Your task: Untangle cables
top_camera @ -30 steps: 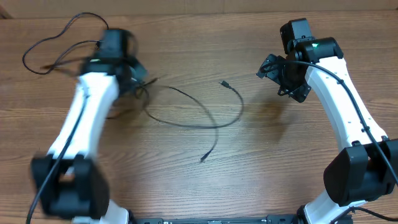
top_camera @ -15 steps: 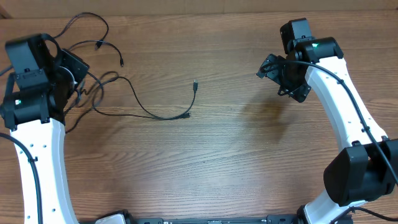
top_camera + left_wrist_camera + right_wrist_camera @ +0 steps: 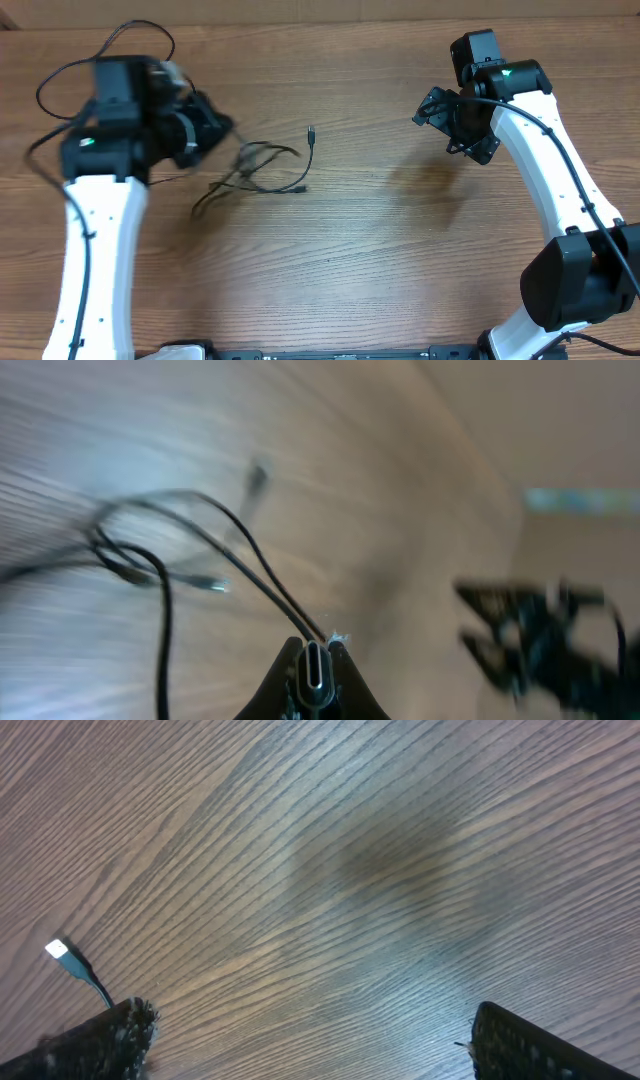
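Observation:
Thin black cables (image 3: 255, 170) lie bunched on the wooden table left of centre, with loops trailing to the far left (image 3: 60, 85). One free plug end (image 3: 312, 132) points toward the middle. My left gripper (image 3: 215, 128) is shut on a cable's silver plug (image 3: 314, 665), and two black strands run from it to the bunch (image 3: 150, 550). My right gripper (image 3: 455, 125) hangs open and empty over bare wood at the right. The right wrist view shows its two fingertips (image 3: 310, 1040) wide apart and a plug end (image 3: 62, 952) at the left.
The wooden table (image 3: 400, 250) carries nothing else. The right arm shows blurred in the left wrist view (image 3: 540, 640).
My left arm swung far left, dragging the cables, then back right toward the centre. The cable has bunched up near the gripper. The right arm has not moved.

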Action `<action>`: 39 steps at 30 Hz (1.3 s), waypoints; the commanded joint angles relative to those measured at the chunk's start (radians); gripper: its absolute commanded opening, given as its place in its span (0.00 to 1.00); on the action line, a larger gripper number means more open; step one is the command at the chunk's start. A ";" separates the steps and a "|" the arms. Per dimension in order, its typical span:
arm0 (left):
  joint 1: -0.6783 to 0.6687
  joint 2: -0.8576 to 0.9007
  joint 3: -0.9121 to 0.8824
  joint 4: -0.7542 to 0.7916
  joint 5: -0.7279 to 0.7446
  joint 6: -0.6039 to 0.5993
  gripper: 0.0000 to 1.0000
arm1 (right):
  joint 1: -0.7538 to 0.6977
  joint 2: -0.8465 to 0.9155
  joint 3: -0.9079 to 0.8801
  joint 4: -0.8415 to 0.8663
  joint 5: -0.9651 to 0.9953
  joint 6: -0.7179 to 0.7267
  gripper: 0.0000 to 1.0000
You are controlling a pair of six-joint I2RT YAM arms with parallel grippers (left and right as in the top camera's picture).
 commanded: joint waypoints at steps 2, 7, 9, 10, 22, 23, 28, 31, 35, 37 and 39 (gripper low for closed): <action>-0.158 0.048 0.017 0.040 0.047 0.024 0.04 | -0.003 -0.001 -0.002 0.002 -0.002 -0.004 1.00; -0.303 0.126 0.017 0.062 -0.200 0.024 0.04 | -0.003 -0.001 -0.002 0.002 -0.002 -0.004 1.00; -0.340 0.158 0.017 0.055 -0.302 0.024 0.10 | -0.003 -0.001 -0.002 0.002 -0.002 -0.004 1.00; -0.354 0.174 0.017 0.050 -0.340 0.024 0.20 | -0.003 -0.001 -0.002 0.002 -0.002 -0.004 1.00; -0.377 0.269 0.018 -0.072 -0.380 0.154 0.72 | -0.003 -0.001 -0.002 0.002 -0.002 -0.004 1.00; -0.377 0.268 0.018 -0.094 -0.380 0.154 0.84 | -0.003 -0.001 -0.002 0.002 -0.002 -0.004 1.00; -0.378 0.269 0.018 -0.135 -0.384 0.153 1.00 | -0.003 -0.001 -0.002 0.002 -0.002 -0.004 1.00; -0.385 0.276 0.017 -0.118 -0.384 0.076 0.99 | -0.003 -0.001 -0.002 0.002 -0.002 -0.004 1.00; -0.408 0.301 0.014 -0.039 -0.385 -0.067 1.00 | -0.003 -0.001 -0.002 0.002 -0.002 -0.004 1.00; -0.422 0.323 0.014 0.002 -0.385 -0.097 1.00 | -0.003 -0.001 -0.002 0.002 -0.002 -0.004 1.00; -0.439 0.354 0.014 0.035 -0.385 -0.109 1.00 | -0.003 -0.001 -0.002 0.002 -0.002 -0.004 1.00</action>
